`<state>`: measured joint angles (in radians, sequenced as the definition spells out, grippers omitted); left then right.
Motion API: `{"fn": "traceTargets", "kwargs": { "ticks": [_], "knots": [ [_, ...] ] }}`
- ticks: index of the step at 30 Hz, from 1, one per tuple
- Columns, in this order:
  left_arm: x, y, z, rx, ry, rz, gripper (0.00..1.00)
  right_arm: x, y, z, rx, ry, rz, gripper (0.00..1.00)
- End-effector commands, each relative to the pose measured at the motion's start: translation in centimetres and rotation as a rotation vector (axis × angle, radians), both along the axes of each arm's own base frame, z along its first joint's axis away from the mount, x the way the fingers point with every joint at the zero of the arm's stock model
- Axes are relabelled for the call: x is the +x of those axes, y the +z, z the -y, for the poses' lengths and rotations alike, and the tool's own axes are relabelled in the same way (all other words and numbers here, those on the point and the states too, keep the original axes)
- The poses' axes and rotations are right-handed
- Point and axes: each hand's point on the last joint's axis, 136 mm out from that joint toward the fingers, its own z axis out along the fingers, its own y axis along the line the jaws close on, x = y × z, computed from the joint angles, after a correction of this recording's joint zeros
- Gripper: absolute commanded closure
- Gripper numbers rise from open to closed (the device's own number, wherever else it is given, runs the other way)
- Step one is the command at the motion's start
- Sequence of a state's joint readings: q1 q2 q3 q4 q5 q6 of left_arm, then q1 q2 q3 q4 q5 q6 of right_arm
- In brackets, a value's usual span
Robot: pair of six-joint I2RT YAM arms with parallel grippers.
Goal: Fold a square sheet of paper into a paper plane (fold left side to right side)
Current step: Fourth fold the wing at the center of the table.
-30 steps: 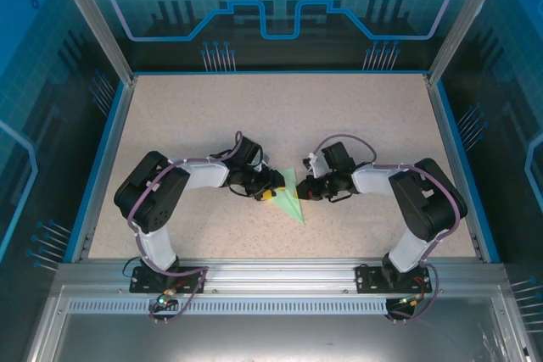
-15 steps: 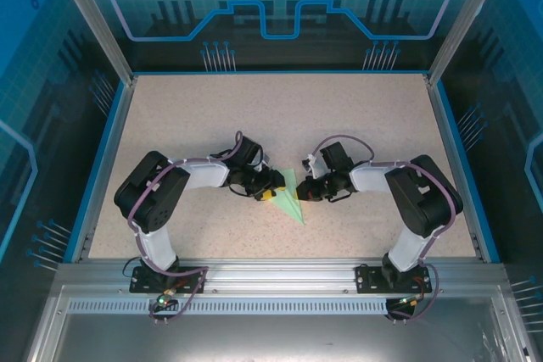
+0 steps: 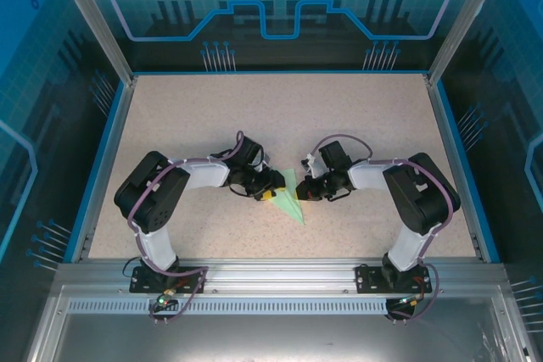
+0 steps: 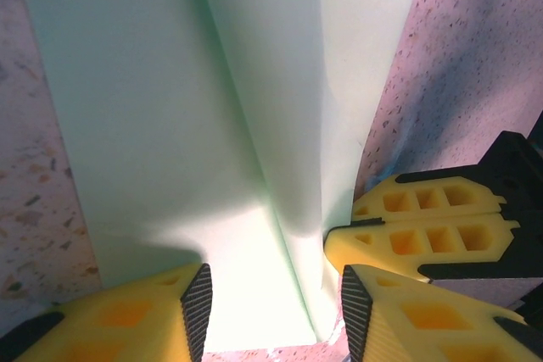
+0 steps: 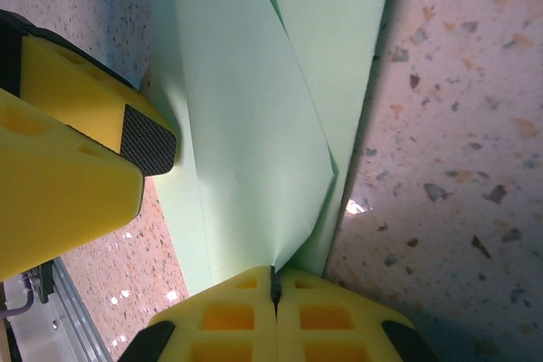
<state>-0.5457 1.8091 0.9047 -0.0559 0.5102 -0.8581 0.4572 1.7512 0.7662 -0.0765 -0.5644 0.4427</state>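
The folded green paper (image 3: 292, 203) lies as a pointed wedge in the middle of the table (image 3: 212, 116), between the two arms. The left gripper (image 4: 271, 307) holds its fingers apart above the paper's edge. The right gripper (image 5: 273, 284) is pressed together and pinches a raised fold of it.

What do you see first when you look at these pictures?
The pale green paper jumps out first, a pointy folded shape in the middle of the speckled table. The black left arm and right arm bend in toward it from either side. Up close, the bright yellow right gripper pinches one flap of the paper, while the left gripper stands open over it.
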Motion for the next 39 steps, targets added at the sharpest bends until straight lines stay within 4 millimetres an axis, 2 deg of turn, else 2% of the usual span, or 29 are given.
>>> {"fn": "traceTargets", "kwargs": {
  "ticks": [1,5,9,15,19,32,39],
  "knots": [
    [0.2,1.2,-0.1,0.032,-0.028,0.041,0.57,-0.8,-1.8,1.4,-0.082,-0.006,-0.055,0.97],
    [0.6,2.6,0.7,0.001,-0.049,0.060,0.68,-0.9,-1.9,1.6,-0.097,-0.003,-0.059,0.98],
    [0.8,3.0,2.1,-0.030,-0.081,0.060,0.76,-1.1,-2.0,1.7,-0.104,0.002,-0.062,0.98],
    [1.6,2.6,3.8,-0.048,-0.111,0.058,0.80,-1.1,-2.0,1.6,-0.114,0.013,-0.059,0.97],
    [2.0,1.5,4.0,-0.031,-0.112,0.039,0.81,-1.1,-2.0,1.5,-0.117,0.016,-0.059,0.97],
    [1.4,-2.1,1.9,0.106,-0.087,-0.007,0.82,-1.2,-2.1,1.5,-0.127,0.023,-0.060,0.97],
    [0.5,-3.9,0.9,0.149,-0.082,-0.037,0.82,-0.7,-1.2,1.1,-0.111,0.024,-0.041,0.94]
  ]
}}
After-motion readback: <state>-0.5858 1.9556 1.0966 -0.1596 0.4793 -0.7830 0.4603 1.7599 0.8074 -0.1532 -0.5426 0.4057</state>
